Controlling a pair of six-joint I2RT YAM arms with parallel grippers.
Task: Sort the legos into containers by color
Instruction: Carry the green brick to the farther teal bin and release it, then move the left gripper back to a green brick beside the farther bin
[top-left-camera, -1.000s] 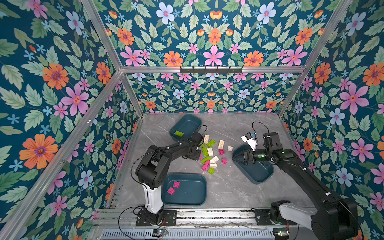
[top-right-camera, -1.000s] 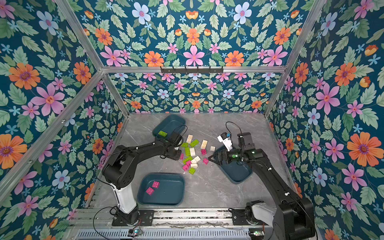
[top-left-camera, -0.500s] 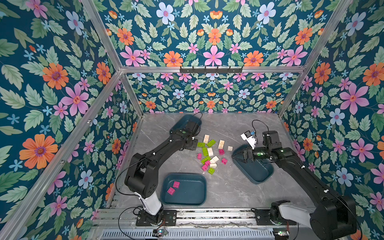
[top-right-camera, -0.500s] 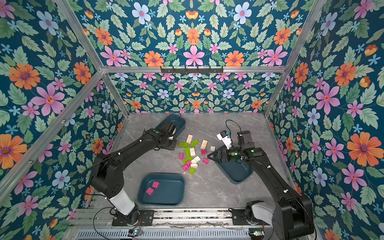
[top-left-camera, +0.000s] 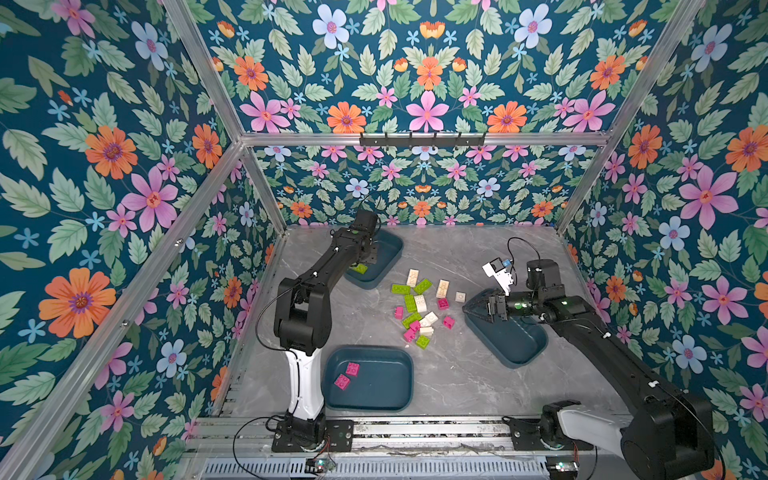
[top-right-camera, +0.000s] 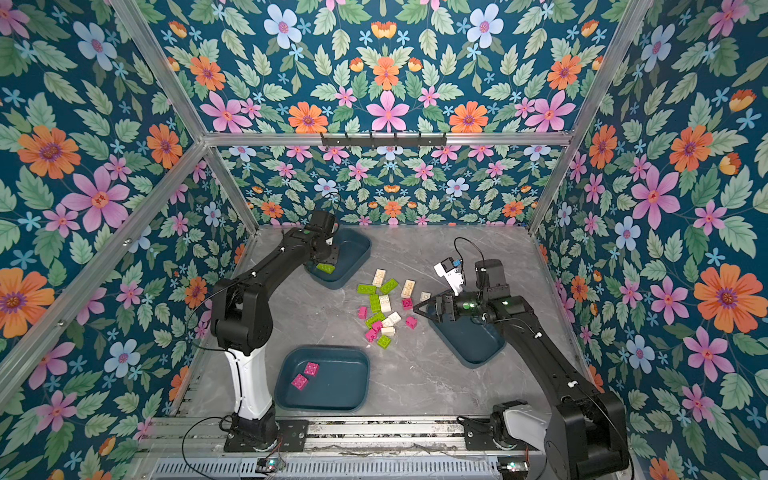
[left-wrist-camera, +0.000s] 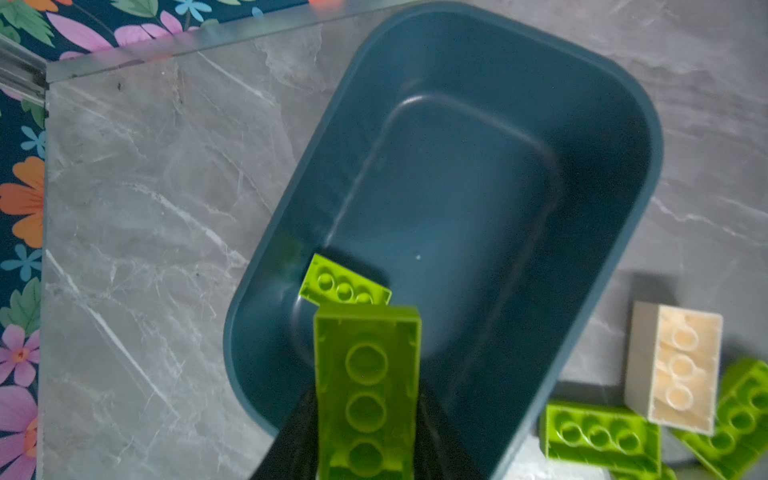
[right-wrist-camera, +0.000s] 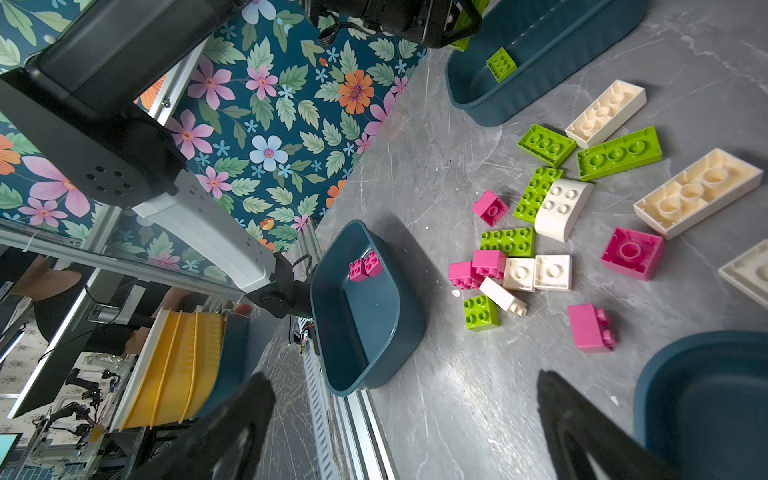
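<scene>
My left gripper (left-wrist-camera: 366, 419) is shut on a long lime green lego (left-wrist-camera: 365, 374), its hollow underside facing the camera. It hangs over the near end of the back teal container (left-wrist-camera: 623, 124), where another green lego (left-wrist-camera: 343, 284) lies. In both top views this gripper (top-left-camera: 365, 259) is over that container (top-left-camera: 390, 249). The loose pile of green, pink and cream legos (top-left-camera: 419, 307) lies mid-table. My right gripper (top-left-camera: 467, 308) stands open and empty by the right container's (top-left-camera: 515, 345) corner, jaws wide apart (right-wrist-camera: 403, 382). The front container (top-left-camera: 395, 399) holds two pink legos (top-left-camera: 347, 375).
Floral walls and aluminium posts close in the back and both sides. A metal rail (top-left-camera: 415, 432) with both arm bases runs along the front edge. A single pink lego (right-wrist-camera: 590, 328) lies nearest my right gripper. Outside the cell sits a yellow tub (right-wrist-camera: 174, 374).
My left arm has swung from the pile back to the rear container, carrying the green lego. The right arm has barely moved and stays open.
</scene>
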